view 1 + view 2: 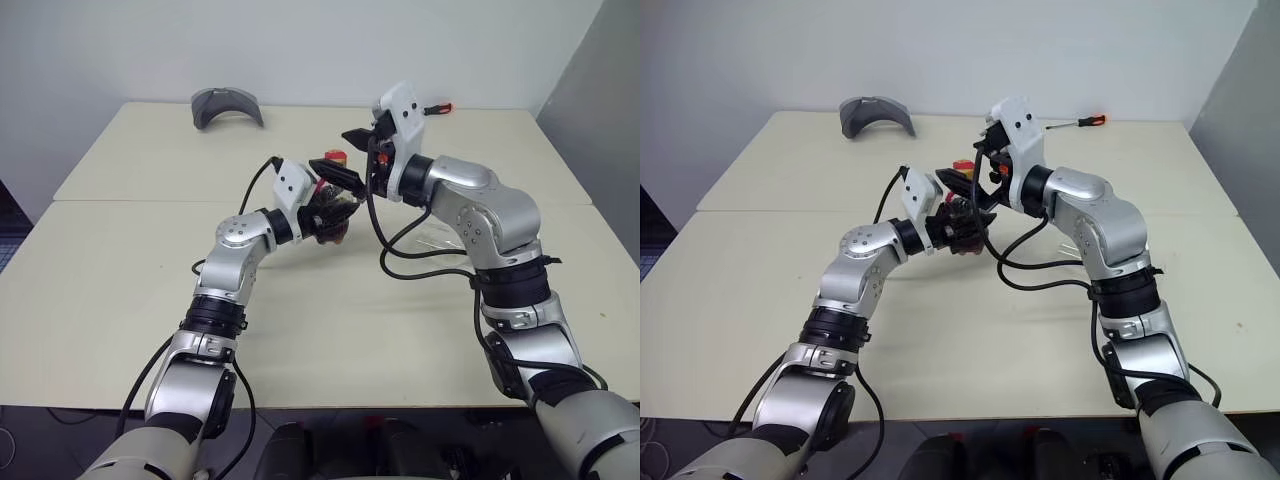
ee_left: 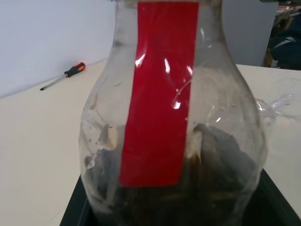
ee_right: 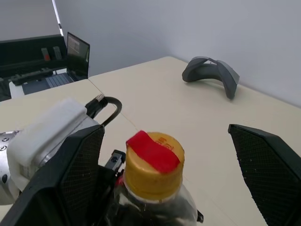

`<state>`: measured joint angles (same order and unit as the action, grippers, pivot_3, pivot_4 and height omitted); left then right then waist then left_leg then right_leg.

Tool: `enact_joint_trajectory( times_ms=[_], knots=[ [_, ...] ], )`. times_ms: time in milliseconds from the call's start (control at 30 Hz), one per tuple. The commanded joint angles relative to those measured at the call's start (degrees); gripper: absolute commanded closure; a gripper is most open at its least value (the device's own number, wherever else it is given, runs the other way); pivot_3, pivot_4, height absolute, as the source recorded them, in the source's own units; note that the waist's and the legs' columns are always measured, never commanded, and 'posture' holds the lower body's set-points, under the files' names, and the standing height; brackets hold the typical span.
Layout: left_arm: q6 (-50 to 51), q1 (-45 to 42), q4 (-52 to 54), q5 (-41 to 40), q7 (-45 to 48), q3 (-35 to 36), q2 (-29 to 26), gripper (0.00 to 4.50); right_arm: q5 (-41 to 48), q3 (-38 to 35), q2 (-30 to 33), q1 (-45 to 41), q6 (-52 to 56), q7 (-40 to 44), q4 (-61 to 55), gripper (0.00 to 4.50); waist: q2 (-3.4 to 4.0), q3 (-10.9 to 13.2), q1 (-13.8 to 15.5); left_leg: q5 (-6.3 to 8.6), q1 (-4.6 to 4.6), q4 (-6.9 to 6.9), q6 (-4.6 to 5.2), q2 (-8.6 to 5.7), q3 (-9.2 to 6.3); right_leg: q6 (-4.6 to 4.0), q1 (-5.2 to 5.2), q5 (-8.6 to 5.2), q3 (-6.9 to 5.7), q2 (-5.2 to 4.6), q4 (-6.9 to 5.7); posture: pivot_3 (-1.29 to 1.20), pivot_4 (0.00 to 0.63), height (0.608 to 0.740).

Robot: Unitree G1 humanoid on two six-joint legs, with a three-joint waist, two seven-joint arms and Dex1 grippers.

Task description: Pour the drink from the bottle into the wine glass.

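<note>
My left jaws (image 1: 335, 210) were clamped on the bottle (image 2: 174, 136), held above the worktop (image 1: 130, 270) w/ the drink (image 2: 221, 155) low in its belly. Yellow cap (image 3: 153, 167) sat between my right jaws (image 3: 176, 179), spread wide, not touching it. Wine glass (image 2: 277, 103) lay on its side just right of the bottle.

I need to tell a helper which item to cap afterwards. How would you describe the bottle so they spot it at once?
Look over the middle of the beige table, where the two arms meet. The bottle sits in the left tool: squat clear plastic, yellow cap, red tape strip.
</note>
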<state>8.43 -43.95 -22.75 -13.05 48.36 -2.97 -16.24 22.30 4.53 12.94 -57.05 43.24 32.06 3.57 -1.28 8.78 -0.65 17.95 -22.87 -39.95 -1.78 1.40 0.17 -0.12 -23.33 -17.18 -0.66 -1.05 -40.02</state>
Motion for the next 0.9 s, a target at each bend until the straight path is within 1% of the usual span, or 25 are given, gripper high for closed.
enact_joint_trajectory(
  times_ms=[33, 100, 200, 300, 367, 400, 533, 633, 767, 833, 900],
  knots=[
    [-0.39, -1.97, 3.23, -1.3, 0.46, 0.81, 0.01, 2.6, 1.67, -2.19, -0.58, -1.71, 1.25, -0.8, -1.51, 0.0, 0.0, 0.0, -0.07, 0.0, 0.0, 0.0, 0.0, 0.0, 0.0, 0.0, 0.0, 0.0, 0.0, 0.0, -0.01, 0.0, 0.15, 0.74],
    [-0.59, -1.77, 3.51, -1.24, 0.68, 0.68, -0.14, 2.65, 2.18, -2.28, -0.92, -1.53, 2.26, -0.84, -2.11, 0.36, 0.0, 0.0, -0.12, 0.0, 0.0, 0.0, 0.0, 0.0, 0.0, 0.0, 0.0, 0.0, 0.01, 0.0, 0.0, 0.0, 0.15, 0.74],
    [-0.7, -1.73, 3.53, -1.18, 0.82, 0.63, -0.2, 2.67, 3.53, -3.02, -1.54, -1.51, 4.22, -1.41, -2.45, 1.16, 0.0, 0.0, -0.15, 0.0, -0.01, 0.0, 0.0, 0.0, 0.0, 0.0, 0.0, 0.0, 0.01, 0.0, 0.0, 0.0, 0.15, 0.74],
    [-0.6, -1.53, 3.88, -1.18, 0.86, 0.68, -0.16, 2.68, 4.05, -3.49, -1.75, -1.42, 5.48, -1.8, -2.65, 2.34, 0.0, 0.0, -0.22, 0.0, 0.0, 0.0, 0.0, 0.0, 0.0, 0.0, 0.0, 0.0, 0.0, 0.0, 0.0, 0.0, 0.15, 0.74],
    [-0.5, -1.23, 4.35, -1.23, 1.0, 0.66, -0.21, 2.68, 4.58, -4.04, -1.96, -1.41, 6.25, -2.21, -2.6, 3.02, 0.0, 0.0, -0.23, 0.0, -0.02, 0.0, 0.01, -0.01, -0.01, 0.0, 0.0, 0.0, 0.0, 0.0, 0.0, 0.0, 0.15, 0.74],
    [-0.34, -1.09, 4.64, -1.28, 1.06, 0.66, -0.24, 2.69, 5.03, -4.49, -2.2, -1.45, 6.83, -2.6, -2.56, 3.11, 0.0, 0.0, -0.29, 0.0, -0.01, 0.0, 0.01, -0.01, -0.01, 0.0, 0.0, 0.0, 0.0, 0.0, 0.0, 0.0, 0.15, 0.74],
    [0.79, -0.29, 6.7, -1.6, 1.1, 0.73, -0.37, 2.81, 5.89, -5.36, -2.83, -1.5, 7.71, -3.08, -2.56, 3.11, 0.01, 0.01, -0.46, 0.01, -0.02, 0.01, 0.01, 0.0, -0.01, 0.0, -0.01, 0.0, 0.01, 0.0, 0.0, 0.0, 0.15, 0.74],
    [3.75, 1.72, 12.09, -2.98, 1.42, 0.6, -0.65, 2.84, 6.23, -4.44, -2.54, -1.42, 5.14, -0.29, -3.59, 3.11, 0.02, 0.01, -0.71, 0.01, -0.02, 0.02, 0.01, 0.0, -0.01, 0.0, -0.01, 0.0, 0.01, 0.0, 0.0, 0.0, 0.15, 0.74],
    [10.14, 6.0, 23.47, -6.55, 2.85, 0.06, -2.41, 2.85, 13.12, -4.55, -2.49, -0.31, 3.31, 10.75, -8.79, 3.11, 0.08, 0.06, -0.99, 0.01, -0.06, 0.03, 0.01, 0.01, -0.01, 0.0, -0.03, 0.0, 0.02, 0.0, 0.02, 0.0, 0.15, 0.74],
    [15.45, 8.5, 31.42, -10.36, 3.4, -0.12, -3.75, 2.85, 15.75, -2.93, -0.49, -0.1, 3.32, 19.05, -9.42, 3.11, 0.09, 0.07, -0.99, 0.01, -0.06, 0.03, 0.01, 0.01, -0.02, 0.0, -0.03, 0.0, 0.02, 0.0, 0.03, 0.0, 0.15, 0.74],
    [19.46, 9.87, 36.93, -13.26, 3.3, -0.21, -4.79, 2.9, 16.12, -1.35, 1.12, -0.35, 3.19, 23.68, -9.04, 3.11, 0.12, 0.08, -0.97, 0.08, -0.04, 0.03, 0.14, 0.01, -0.02, 0.0, -0.01, 0.0, 0.03, 0.0, 0.04, 0.0, 0.15, 0.74]
  ],
)
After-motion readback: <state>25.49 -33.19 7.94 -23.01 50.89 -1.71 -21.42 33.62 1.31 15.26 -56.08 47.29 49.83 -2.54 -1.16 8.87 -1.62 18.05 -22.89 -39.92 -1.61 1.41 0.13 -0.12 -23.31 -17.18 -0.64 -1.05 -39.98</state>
